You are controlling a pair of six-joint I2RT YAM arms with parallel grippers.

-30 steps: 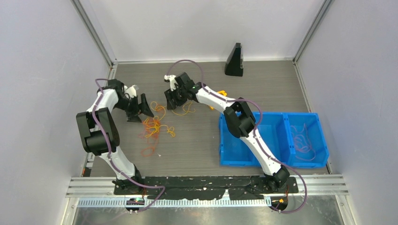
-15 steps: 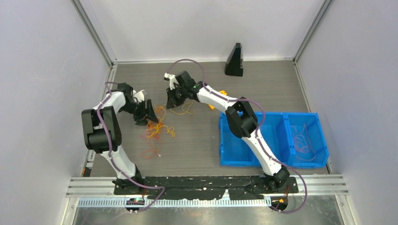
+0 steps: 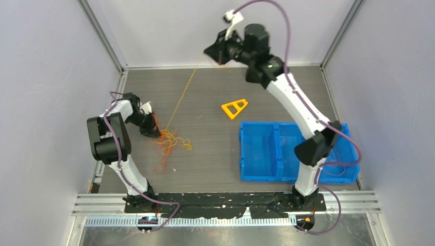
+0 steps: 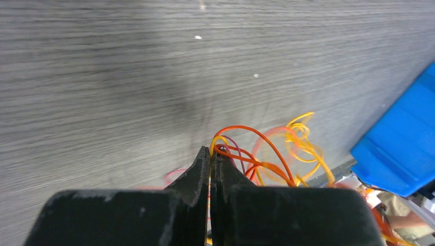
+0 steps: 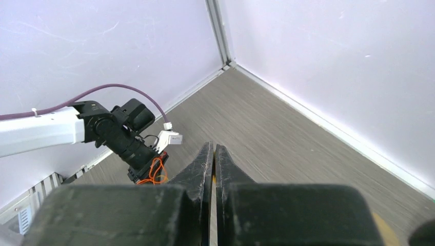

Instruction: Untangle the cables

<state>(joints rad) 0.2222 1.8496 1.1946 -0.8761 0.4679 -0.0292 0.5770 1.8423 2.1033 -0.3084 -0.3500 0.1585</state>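
Observation:
The cables [image 3: 170, 142] lie as a tangle of orange, yellow and red loops on the grey table, left of centre. My left gripper [image 3: 155, 132] is low at the tangle's left edge and shut on strands of it. In the left wrist view the shut left gripper [image 4: 211, 149] pinches a yellow strand, with orange loops [image 4: 259, 156] just beyond. My right gripper [image 3: 215, 52] is raised high at the back, shut on one thin yellow cable [image 3: 183, 95] that runs taut down to the tangle. The right wrist view shows the shut right gripper [image 5: 213, 147] over the floor.
A yellow triangular frame [image 3: 234, 107] lies mid-table. A blue three-compartment bin [image 3: 267, 154] stands at the right, with thin strands in its right compartment [image 3: 331, 154]. A separate orange loop [image 3: 163, 165] lies nearer the front. Walls close in the back and sides.
The right arm shut on a strand and swung up and back, drawing it taut out of the pile. The left gripper closed on the tangle and shifted slightly toward it.

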